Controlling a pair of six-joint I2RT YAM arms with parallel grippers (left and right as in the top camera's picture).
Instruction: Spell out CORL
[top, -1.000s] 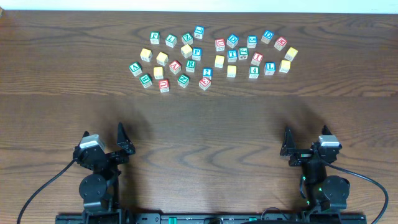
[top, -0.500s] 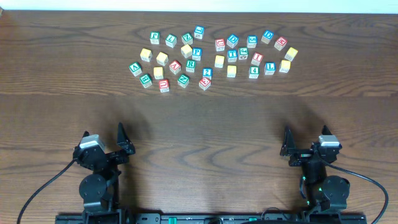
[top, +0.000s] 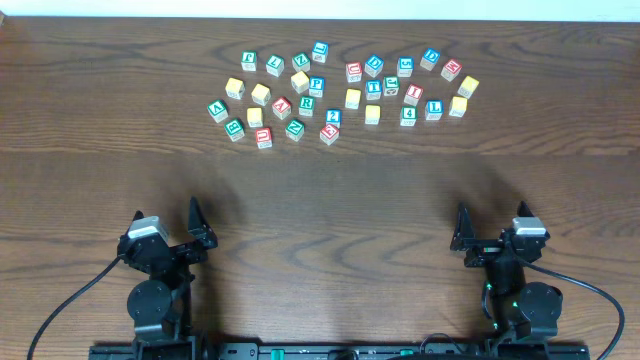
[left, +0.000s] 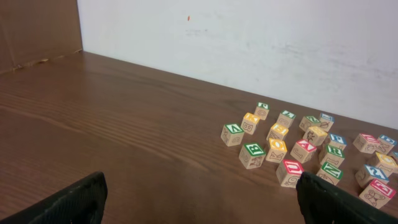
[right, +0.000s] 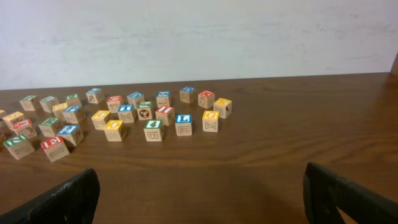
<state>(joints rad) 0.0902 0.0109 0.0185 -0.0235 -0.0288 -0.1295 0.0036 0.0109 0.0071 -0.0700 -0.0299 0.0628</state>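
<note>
1. The left hand (top: 165, 218) is spread wide and empty at the near edge of the counter (top: 330, 200).
2. The right hand (top: 490, 220) is also wide and empty.
3. The letter blocks (top: 306, 102) lie scattered at the far side, well apart from both hands, with the blue L block (top: 433, 109) towards the right.

Blocks (top: 316, 86) topped green, yellow, red or blue — on a dark-brown, wood-grained table (top: 330, 210), white wall (left: 249, 43) behind.

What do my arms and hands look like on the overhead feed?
The left arm and right arm are black with round joint housings, each topped by a light grey boxy camera. The left hand and right hand have dark, pointed fingers. A black cable loops out from each camera; green lights glow on the right arm.
</note>
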